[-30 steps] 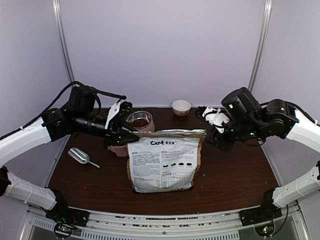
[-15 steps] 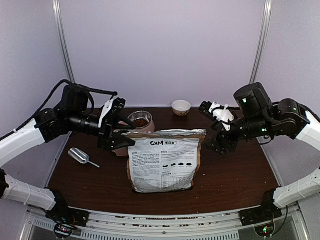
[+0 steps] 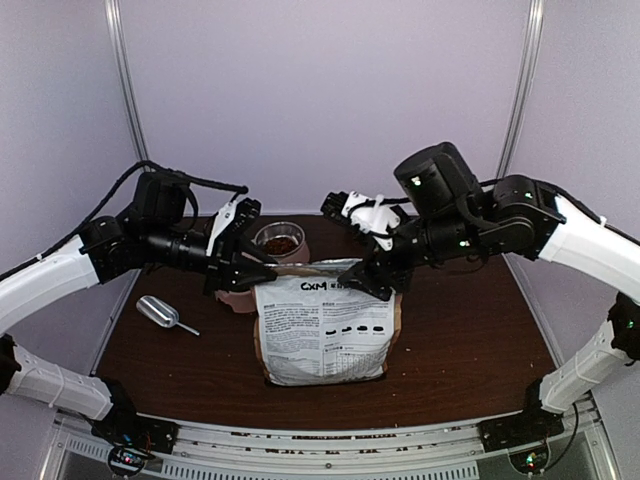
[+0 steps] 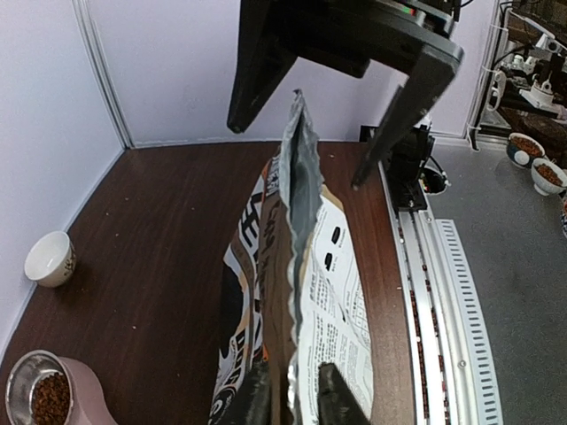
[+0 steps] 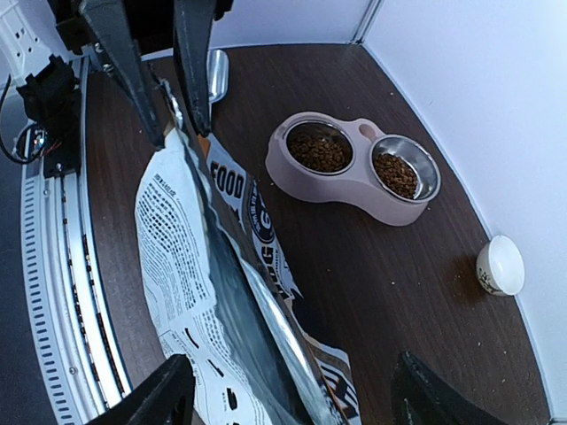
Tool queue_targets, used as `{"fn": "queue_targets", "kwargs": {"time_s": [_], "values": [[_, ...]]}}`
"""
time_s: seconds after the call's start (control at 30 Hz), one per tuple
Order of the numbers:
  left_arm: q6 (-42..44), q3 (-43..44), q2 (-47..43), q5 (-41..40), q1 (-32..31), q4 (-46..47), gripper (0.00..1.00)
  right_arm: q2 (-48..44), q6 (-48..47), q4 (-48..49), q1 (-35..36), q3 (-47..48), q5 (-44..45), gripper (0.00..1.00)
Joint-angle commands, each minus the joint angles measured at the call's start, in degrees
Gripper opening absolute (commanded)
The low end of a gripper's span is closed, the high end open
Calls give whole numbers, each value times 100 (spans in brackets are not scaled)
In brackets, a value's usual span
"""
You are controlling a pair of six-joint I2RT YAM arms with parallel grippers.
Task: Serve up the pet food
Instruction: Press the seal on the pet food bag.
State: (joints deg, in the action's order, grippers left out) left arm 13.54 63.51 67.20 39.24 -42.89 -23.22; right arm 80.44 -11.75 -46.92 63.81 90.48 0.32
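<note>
The pet food bag [image 3: 325, 325], white and kraft with a silver lining, stands upright mid-table. My left gripper [image 3: 268, 271] is closing on its top left corner; the left wrist view shows the rim [image 4: 297, 221] between the fingers [image 4: 257, 400]. My right gripper [image 3: 343, 247] hangs open over the rim's middle, one finger [image 5: 146, 403] on the printed side, the other behind the bag [image 5: 199, 266]. Brown pet food [image 5: 321, 150] fills both bowls of the pink feeder [image 5: 341, 190].
A metal scoop [image 3: 158, 312] lies at the left of the table. A small white bowl [image 5: 500, 264] stands by the back wall. The feeder [image 3: 300, 250] sits just behind the bag's left corner. A metal rail [image 4: 443, 292] runs along the near edge.
My right arm swung left from beside the bag's right end to over its rim, jaws widening. My left gripper opened, then began closing again on the left corner.
</note>
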Motion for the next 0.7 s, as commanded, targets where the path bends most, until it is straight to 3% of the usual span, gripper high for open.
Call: {"fn": "queue_targets", "kwargs": {"time_s": [0.0, 0.13, 0.3, 0.47, 0.57, 0.67], "values": [[69, 37, 38, -4, 26, 58, 12, 650, -335, 1, 206, 740, 183, 73], [87, 20, 30, 13, 27, 60, 0, 1253, -493, -170, 283, 1295, 246, 64], [105, 16, 7, -8, 20, 59, 0, 1650, -653, -394, 294, 1697, 127, 44], [111, 10, -33, -47, 27, 83, 0, 1681, -706, -439, 290, 1650, -51, 15], [90, -33, -78, -57, 27, 143, 0, 1671, -722, -466, 292, 1569, -43, 3], [79, -76, -131, -78, 19, 207, 0, 1651, -740, -471, 291, 1482, 129, 0]]}}
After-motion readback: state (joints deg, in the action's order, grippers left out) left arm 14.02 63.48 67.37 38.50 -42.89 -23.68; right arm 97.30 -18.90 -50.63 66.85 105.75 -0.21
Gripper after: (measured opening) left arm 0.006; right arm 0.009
